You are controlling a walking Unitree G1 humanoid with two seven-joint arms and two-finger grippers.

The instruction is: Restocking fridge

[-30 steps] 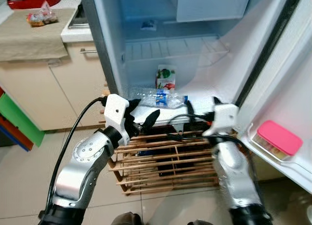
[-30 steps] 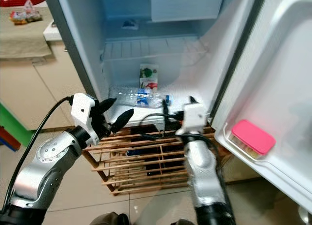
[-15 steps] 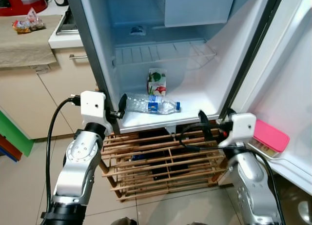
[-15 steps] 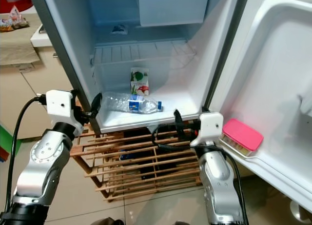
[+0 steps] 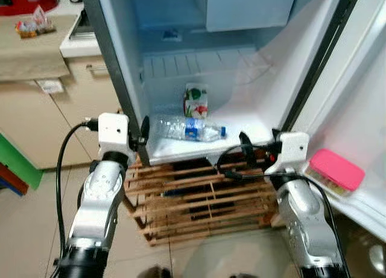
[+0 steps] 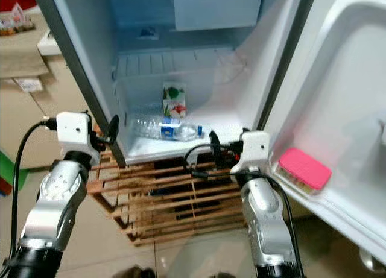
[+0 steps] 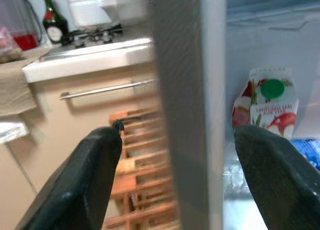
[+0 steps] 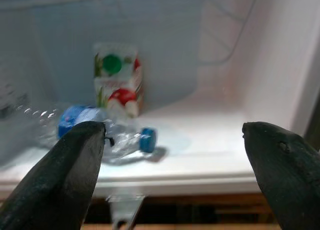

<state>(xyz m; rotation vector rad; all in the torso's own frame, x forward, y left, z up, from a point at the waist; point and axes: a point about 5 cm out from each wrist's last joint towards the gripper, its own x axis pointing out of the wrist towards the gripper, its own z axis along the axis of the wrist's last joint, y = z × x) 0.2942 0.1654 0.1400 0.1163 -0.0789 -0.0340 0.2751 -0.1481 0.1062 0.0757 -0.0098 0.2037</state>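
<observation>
A clear water bottle [image 5: 190,129] with a blue label and cap lies on its side on the fridge's bottom shelf [image 5: 241,130]. A juice carton [image 5: 196,101] stands upright just behind it. My left gripper [image 5: 140,139] is open, and its fingers [image 7: 100,155] stand either side of the front edge of the fridge's left wall [image 7: 185,115]. My right gripper [image 5: 244,152] is open and empty in front of the shelf's front edge, right of the bottle [image 8: 107,135]. The carton [image 8: 116,78] shows beyond it.
The fridge door [image 5: 362,97] stands open on the right, with a pink-lidded box [image 5: 336,169] in its lower bin. A wooden slat rack [image 5: 199,199] sits under the fridge. Cabinets and a counter [image 5: 54,103] lie to the left. A ribbed ledge is above the carton.
Both grippers have drawn back from the bottle, the left one out to the fridge's left wall. The bottle lies still on the shelf. The view has shifted.
</observation>
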